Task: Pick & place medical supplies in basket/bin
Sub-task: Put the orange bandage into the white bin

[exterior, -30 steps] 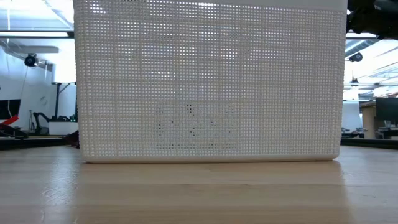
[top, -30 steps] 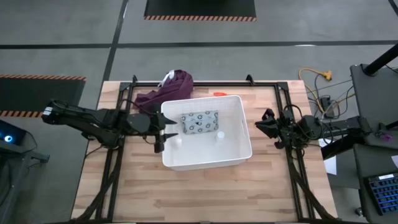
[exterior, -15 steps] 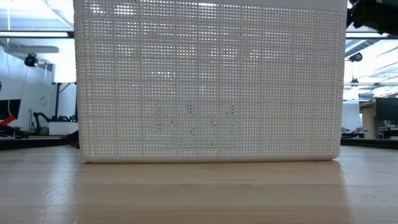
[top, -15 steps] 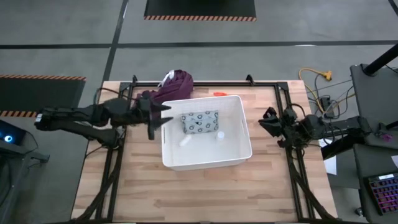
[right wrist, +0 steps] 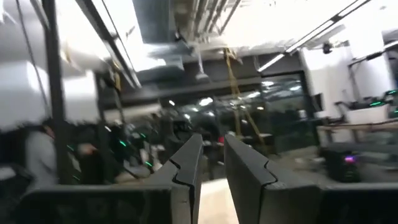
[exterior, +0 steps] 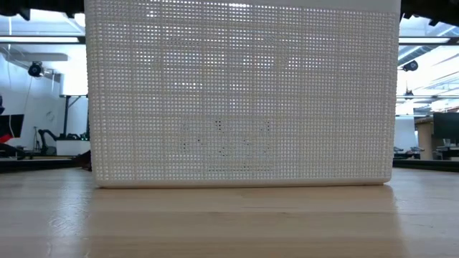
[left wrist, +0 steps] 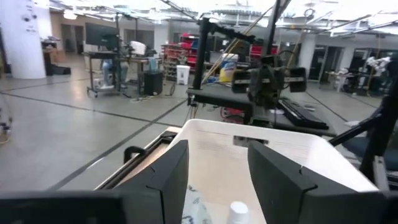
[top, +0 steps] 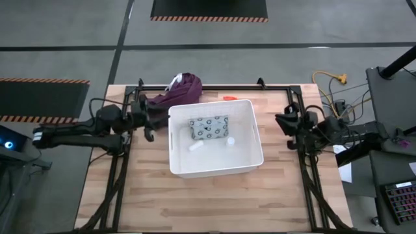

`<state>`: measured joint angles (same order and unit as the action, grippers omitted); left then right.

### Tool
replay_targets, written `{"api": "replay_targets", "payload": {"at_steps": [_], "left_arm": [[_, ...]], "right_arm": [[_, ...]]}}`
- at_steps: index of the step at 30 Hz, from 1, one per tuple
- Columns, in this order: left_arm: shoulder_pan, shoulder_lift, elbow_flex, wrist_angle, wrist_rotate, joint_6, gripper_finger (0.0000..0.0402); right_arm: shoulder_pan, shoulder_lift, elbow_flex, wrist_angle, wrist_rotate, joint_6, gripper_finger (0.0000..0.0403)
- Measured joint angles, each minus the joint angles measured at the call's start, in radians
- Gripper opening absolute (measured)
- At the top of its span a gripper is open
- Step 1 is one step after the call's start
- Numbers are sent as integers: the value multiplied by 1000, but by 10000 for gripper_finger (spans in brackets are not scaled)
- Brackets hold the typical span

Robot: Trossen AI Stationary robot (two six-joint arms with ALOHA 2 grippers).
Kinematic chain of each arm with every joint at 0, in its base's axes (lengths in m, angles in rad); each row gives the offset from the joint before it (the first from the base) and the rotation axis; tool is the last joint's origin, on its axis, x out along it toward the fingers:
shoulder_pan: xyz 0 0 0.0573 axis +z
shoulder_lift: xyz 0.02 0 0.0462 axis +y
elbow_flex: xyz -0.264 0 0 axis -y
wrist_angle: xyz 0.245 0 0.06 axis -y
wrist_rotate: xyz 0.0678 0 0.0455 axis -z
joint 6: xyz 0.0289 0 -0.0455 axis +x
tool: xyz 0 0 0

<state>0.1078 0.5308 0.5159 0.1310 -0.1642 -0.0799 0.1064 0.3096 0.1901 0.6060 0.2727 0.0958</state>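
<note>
The white tub (top: 257, 140) (exterior: 242, 93) stands mid-table. On its floor lie the grey-green dotted packet (top: 208, 127) (left wrist: 194, 208), the tiny white bottle (top: 229, 140) (left wrist: 238, 211) and the white oblong piece (top: 195, 147). The orange tube (top: 229, 97) lies on the table just beyond the tub's far wall. My left gripper (top: 153, 123) (left wrist: 217, 180) hangs open outside the tub's left wall and points at the tub. My right gripper (top: 285, 123) (right wrist: 213, 165) hovers right of the tub, tipped upward, with a narrow gap between its fingers. Both hold nothing.
A purple cloth (top: 175, 91) is bunched at the tub's far-left corner, close to my left gripper. Black frame rails (top: 117, 175) run along the table's left and right sides. Bare wood (top: 214, 201) lies between the tub and the near edge.
My left gripper has drawn back from over the tub's left wall toward the table's left and far side, and now stands outside the tub. The white oblong piece has shifted slightly on the tub floor. My right gripper has edged toward the right and far side.
</note>
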Motion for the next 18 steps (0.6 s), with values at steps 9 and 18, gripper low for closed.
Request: {"api": "replay_targets", "payload": {"at_steps": [9, 18], "left_arm": [[164, 114, 87, -1, -31, 19, 147], [322, 412, 399, -159, -31, 18, 147]], "right_arm": [[0, 52, 12, -172, 103, -87, 59], [0, 129, 11, -263, 100, 87, 59]]}}
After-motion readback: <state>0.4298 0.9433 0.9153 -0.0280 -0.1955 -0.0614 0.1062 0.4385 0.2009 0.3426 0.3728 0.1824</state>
